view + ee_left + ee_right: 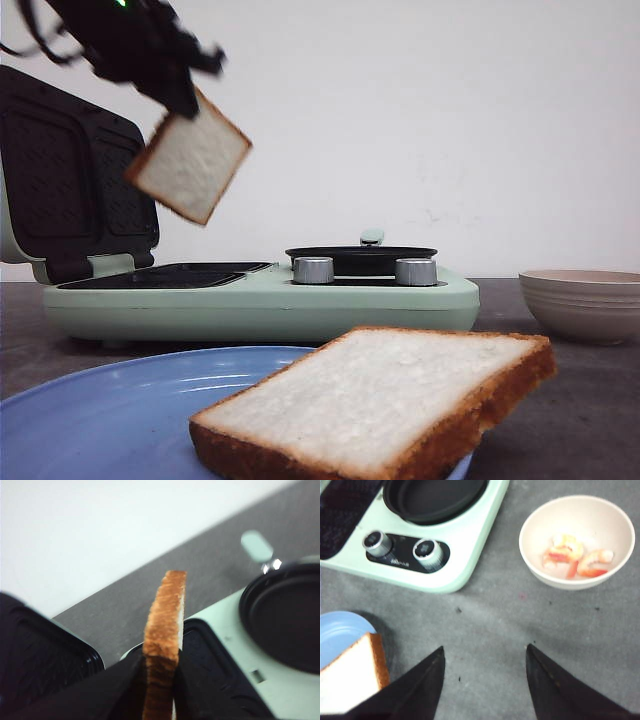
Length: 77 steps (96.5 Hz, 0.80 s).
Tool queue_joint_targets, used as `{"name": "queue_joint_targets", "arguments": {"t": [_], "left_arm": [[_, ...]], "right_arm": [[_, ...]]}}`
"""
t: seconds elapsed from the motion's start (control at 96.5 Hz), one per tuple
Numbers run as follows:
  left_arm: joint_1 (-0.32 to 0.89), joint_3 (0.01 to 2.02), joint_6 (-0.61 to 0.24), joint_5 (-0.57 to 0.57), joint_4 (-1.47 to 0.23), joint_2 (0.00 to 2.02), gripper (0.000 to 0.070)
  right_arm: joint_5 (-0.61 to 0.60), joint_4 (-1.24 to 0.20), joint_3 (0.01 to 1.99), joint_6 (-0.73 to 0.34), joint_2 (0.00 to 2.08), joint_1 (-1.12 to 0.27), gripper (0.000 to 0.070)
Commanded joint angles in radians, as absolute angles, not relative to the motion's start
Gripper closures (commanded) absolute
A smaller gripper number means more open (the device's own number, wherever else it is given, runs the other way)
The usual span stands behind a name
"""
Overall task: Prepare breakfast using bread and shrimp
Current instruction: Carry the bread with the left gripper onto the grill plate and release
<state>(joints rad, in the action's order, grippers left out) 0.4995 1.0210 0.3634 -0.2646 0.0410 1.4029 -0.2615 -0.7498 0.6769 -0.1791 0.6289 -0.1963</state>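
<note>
On grey tabletop (490, 615) before white wall (450, 120), bowl (583, 300) rests.

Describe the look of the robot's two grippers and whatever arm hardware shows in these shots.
The left gripper is matte black, with dark cables looping beside it and a small green light on the arm above. Up close its jaws are flat black wedges. The right gripper shows two plain black tapering jaws with pointed tips; no markings are visible.
</note>
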Motion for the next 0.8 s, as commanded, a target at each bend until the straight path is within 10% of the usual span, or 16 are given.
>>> {"name": "queue_joint_targets", "arguments": {"t": [0.0, 0.787], "left_arm": [[0.5, 1.079, 0.471, -0.296, 0.053, 1.471, 0.0691], [0.435, 1.272, 0.599, -0.373, 0.053, 1.759, 0.0691]], "right_arm": [[-0.262, -0.748, 0.688, -0.167, 0.632, -0.199, 0.039], [-0.261, -0.764, 0.688, -0.165, 0.632, -0.199, 0.039]]}}
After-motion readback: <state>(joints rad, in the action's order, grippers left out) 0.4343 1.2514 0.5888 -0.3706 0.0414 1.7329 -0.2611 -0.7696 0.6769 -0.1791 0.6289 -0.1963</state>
